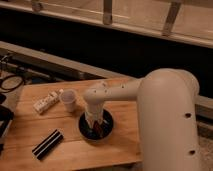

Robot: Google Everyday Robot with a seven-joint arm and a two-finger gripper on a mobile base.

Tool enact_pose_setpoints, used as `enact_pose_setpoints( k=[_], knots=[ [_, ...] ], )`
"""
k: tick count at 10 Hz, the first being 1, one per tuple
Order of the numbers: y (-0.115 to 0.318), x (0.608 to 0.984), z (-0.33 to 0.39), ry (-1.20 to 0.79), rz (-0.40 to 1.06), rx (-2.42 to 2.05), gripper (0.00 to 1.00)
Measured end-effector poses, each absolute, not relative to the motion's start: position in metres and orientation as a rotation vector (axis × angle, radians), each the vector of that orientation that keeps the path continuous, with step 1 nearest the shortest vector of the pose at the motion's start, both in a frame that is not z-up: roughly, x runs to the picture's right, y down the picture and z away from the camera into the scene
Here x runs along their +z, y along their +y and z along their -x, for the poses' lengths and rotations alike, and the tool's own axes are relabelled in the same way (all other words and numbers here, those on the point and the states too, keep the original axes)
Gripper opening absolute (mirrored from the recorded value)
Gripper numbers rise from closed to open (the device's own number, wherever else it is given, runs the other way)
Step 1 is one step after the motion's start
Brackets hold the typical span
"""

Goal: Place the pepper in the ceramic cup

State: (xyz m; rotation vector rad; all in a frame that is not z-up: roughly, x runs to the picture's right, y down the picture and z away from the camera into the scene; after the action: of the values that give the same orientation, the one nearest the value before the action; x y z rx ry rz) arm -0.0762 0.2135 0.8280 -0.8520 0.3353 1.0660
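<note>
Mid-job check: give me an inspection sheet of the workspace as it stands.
Surface: wooden table.
Job's things: ceramic cup upright, left of and behind the black bowl; pepper, a reddish shape inside the bowl.
Clutter: black striped bar front left; white box beside the cup.
Grippers: claw lowered into the bowl.
Cables: cable loop past the left edge.
Surroundings: railing behind.

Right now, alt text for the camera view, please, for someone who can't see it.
The white arm's pincer is down inside the black bowl on a wooden table, where a reddish-brown shape may be the pepper. The white ceramic cup stands upright left of the bowl in frame; a black striped bar lies front left.
</note>
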Motion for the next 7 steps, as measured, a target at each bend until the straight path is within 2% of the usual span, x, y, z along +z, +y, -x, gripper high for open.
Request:
enact_pose_setpoints(
  k=[1,4,7],
  knots=[
    [0.213,0.827,0.079,0.332,0.854,1.062,0.03],
    [0.204,0.820,0.079,0.310,0.816,1.058,0.02],
    [0.167,0.798,0.099,0.244,0.736,1.026,0.02]
  ],
)
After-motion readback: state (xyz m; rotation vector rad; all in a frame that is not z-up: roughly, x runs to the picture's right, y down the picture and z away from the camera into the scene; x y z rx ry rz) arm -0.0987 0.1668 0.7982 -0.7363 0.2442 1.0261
